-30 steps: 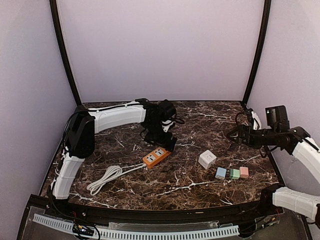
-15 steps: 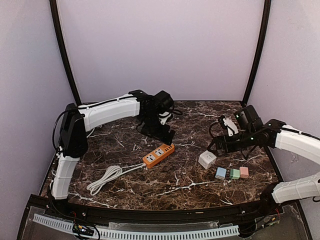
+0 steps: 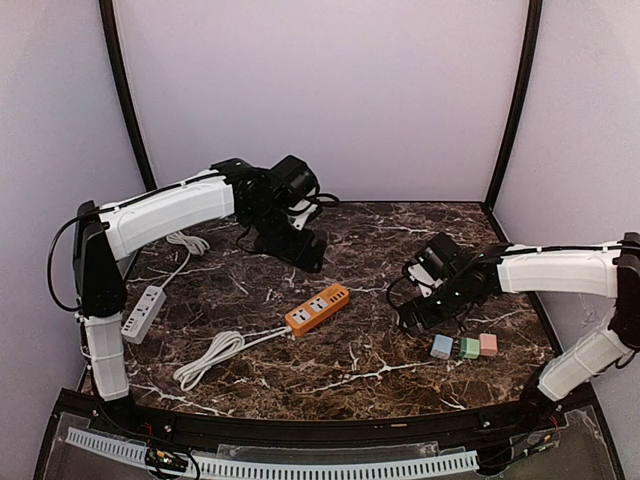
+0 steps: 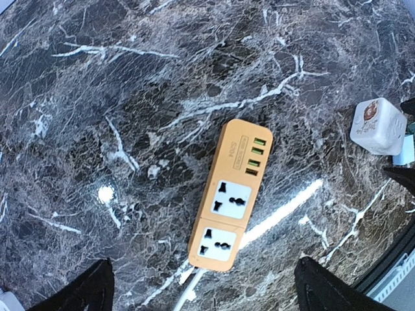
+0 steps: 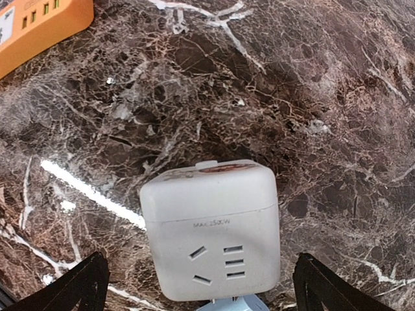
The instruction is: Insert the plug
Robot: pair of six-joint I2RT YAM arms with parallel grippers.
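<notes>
Hovering over white cube adapter [image 5: 211,230] with right gripper [image 5: 202,288], fingers [image 5: 81,285] spread wide either side, nothing gripped (lined up for pickup, likely). Holding left gripper [image 4: 204,291] wide too, orange power strip [image 4: 230,194] ahead and below, sockets facing up for insertion.

Orange pwr strip [image 4: 230,194], white cube adapter [image 5: 213,230], dk brown marble table [image 3: 380,370] w/ white veins.

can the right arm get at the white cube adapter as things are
Probably yes. The right gripper hangs directly above the white cube adapter, its jaws open wider than the cube, and nothing lies between them.
</notes>
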